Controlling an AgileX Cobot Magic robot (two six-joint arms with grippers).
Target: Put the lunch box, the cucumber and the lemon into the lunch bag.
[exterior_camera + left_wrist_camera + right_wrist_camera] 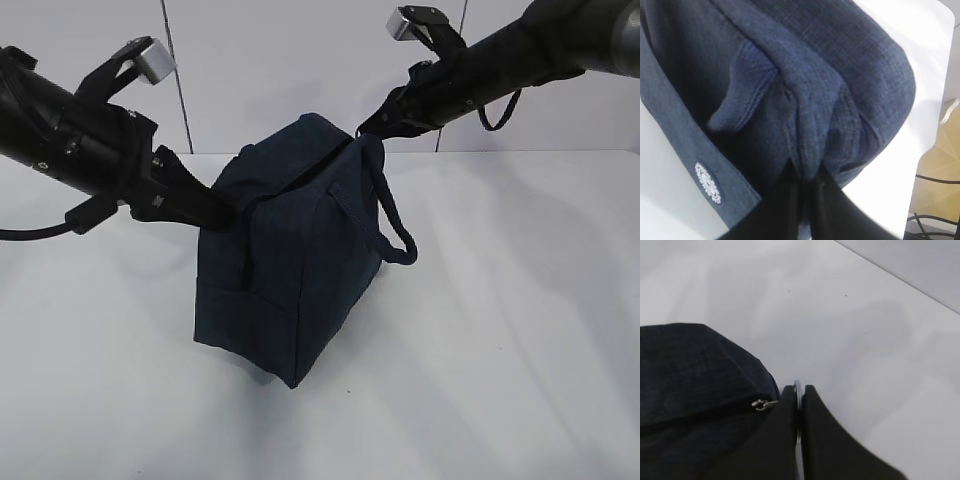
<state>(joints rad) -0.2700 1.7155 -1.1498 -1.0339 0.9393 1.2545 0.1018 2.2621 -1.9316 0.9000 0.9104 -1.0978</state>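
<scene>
The lunch bag [290, 260], dark navy fabric, stands on the white table [520, 330] between my two arms, its top drawn closed and one loop handle [390, 215] hanging down its side. My left gripper [802, 175] is clamped on a fold of the fabric at the bag's near top edge; the cloth is pinched tight between the two black fingers [832, 200], and the bag's body spreads away beyond the tips. A small round white logo [707, 182] sits on the navy band just left of those jaws, its pattern too fine to read as any lettering. My right gripper [798, 390] is closed on the metal ring pull [797, 386], whose thin rim shows in the slit between the fingers; the small zipper link [760, 404] and the bag's corner lie immediately left of the tips, with bare table beyond.
</scene>
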